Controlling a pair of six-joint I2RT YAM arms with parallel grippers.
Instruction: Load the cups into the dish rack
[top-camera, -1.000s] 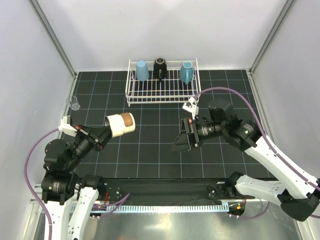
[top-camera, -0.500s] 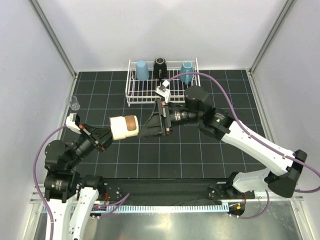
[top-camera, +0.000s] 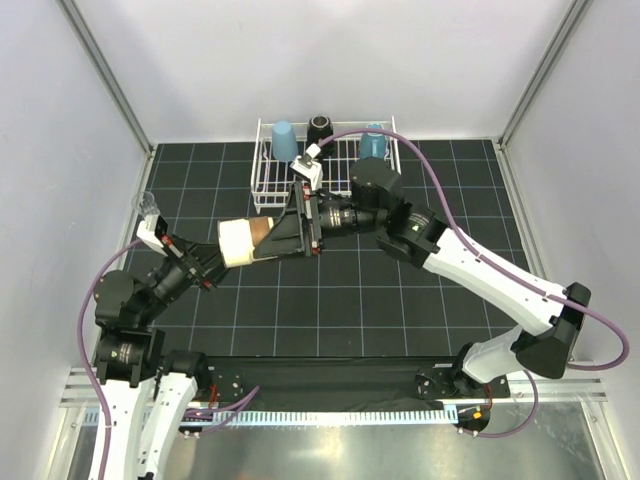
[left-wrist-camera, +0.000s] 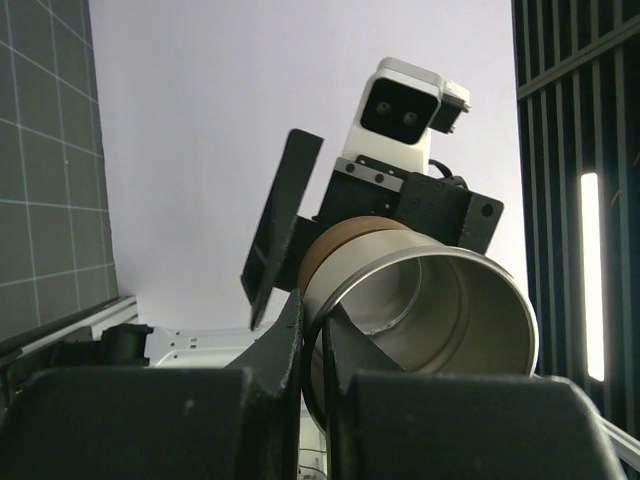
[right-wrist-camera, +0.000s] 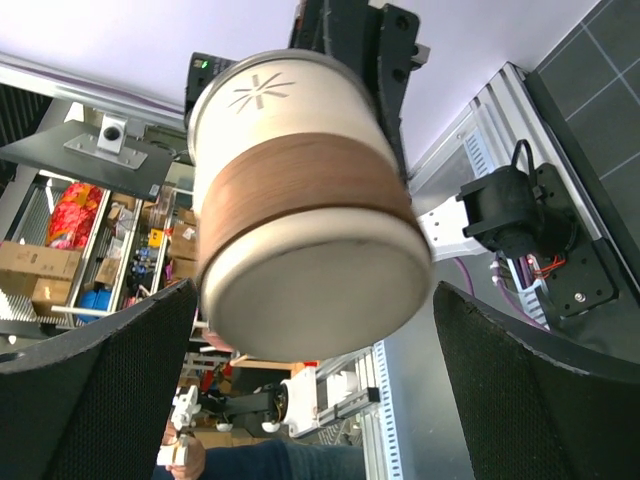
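Observation:
My left gripper (top-camera: 216, 258) is shut on the rim of the tan metallic cup (top-camera: 240, 241), a cream cup with a brown band, and holds it sideways above the floor. In the left wrist view one finger (left-wrist-camera: 285, 335) is outside the cup (left-wrist-camera: 430, 310) and one inside. My right gripper (top-camera: 270, 240) is open, its fingers on either side of the cup's base (right-wrist-camera: 300, 200) with gaps showing. The white dish rack (top-camera: 335, 165) holds the light blue tumbler (top-camera: 283, 140), black cup (top-camera: 320, 128) and teal mug (top-camera: 372, 143). The tiny clear glass (top-camera: 150, 205) stands at far left.
The black grid floor is walled in by white panels on the left, back and right. The right arm (top-camera: 450, 255) stretches across the middle, in front of the rack. A purple cable (top-camera: 345, 135) arcs over the rack.
My right arm has swung left and forward from mid-floor until its open fingers straddle the cup's base. My left gripper has shifted the cup slightly toward it.

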